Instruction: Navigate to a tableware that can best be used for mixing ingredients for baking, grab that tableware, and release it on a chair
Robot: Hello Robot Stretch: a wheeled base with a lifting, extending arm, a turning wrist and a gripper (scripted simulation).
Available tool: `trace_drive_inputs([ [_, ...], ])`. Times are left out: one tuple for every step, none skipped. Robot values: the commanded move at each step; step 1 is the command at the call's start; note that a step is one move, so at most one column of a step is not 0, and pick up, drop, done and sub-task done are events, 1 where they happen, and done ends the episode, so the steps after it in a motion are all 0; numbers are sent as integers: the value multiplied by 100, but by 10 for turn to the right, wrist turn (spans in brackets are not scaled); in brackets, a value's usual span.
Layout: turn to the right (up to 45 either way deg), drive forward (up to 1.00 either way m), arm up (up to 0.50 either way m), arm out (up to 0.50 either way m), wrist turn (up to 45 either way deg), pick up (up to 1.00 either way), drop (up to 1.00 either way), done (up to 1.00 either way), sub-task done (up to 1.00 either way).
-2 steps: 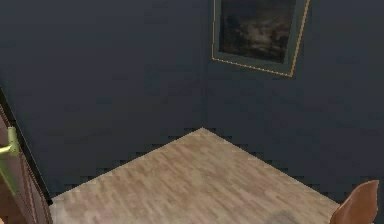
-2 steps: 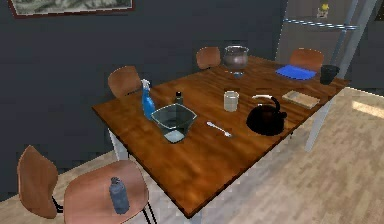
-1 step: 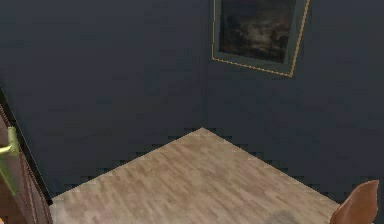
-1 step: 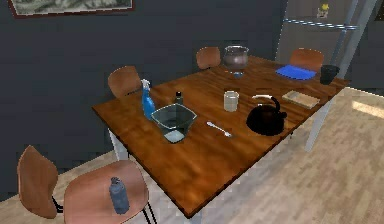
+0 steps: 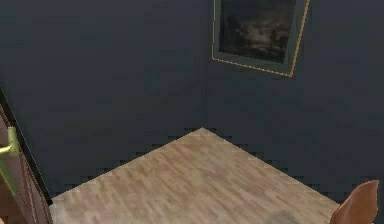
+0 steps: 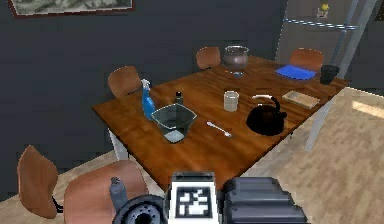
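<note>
Gripper [image 6: 122,197] sits low, on the near side of the table [image 6: 200,150], with a brown chair [image 6: 95,195] behind it. Finger spread and any load: cannot tell. Glass bowl [image 6: 173,122], clear with pale contents, stands on the table's near-left part beside a blue bottle [image 6: 147,100]. Forward view: framed painting [image 5: 258,35] on a dark wall [image 5: 100,80].

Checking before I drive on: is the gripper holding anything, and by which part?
Cannot be told: the gripper sits at the arm side view's bottom edge with a chair behind it, its far end unclear. A glass bowl stands on the table.
</note>
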Motion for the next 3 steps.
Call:
trace_drive_inputs([
  [0,0,0,44,0,0,0,0,0],
  [0,0,0,0,450,0,0,0,0],
  [0,0,0,0,450,0,0,0,0],
])
